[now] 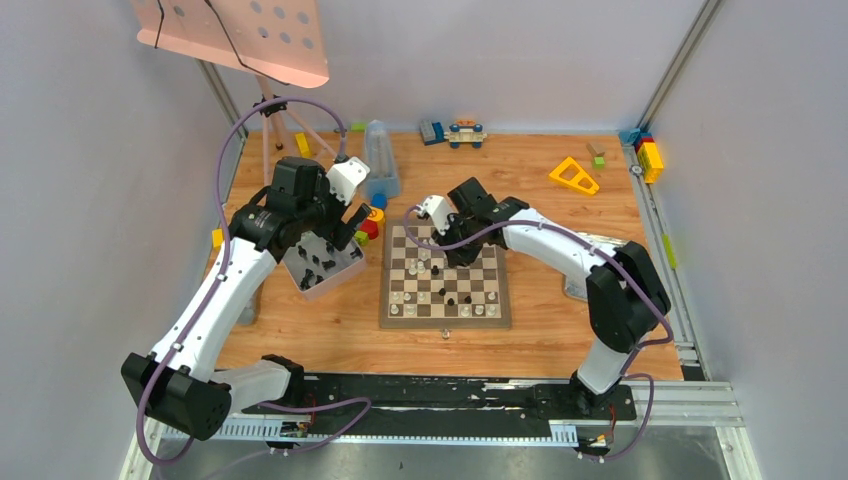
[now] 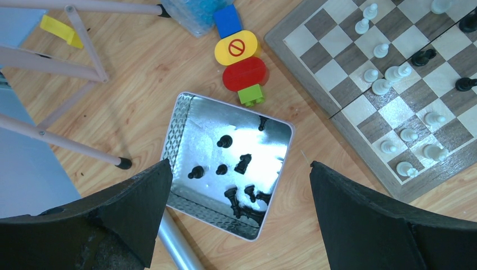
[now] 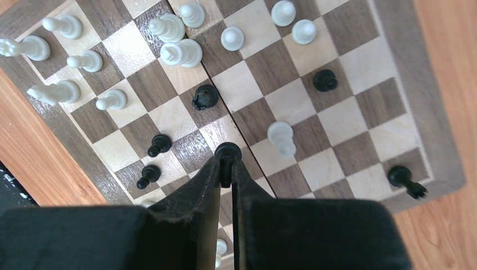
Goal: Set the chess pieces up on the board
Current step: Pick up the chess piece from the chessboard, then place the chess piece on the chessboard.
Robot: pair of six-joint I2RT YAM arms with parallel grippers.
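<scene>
Right gripper [image 3: 226, 171] pinched shut on a black piece [image 3: 228, 151]; left gripper [image 2: 239, 169] wide open, empty.
Piece sits over mid-board [image 3: 430, 129], by the centre seam; lifted or not, cannot tell. Best to rise straight, clear the white pieces [image 3: 180, 53] crowded beyond, then set it down upright and centred before easing off. Left hangs above the tray [image 2: 175, 126] of loose black pieces [image 2: 243, 163]. Suggest taking a lone one, not the heap.
</scene>
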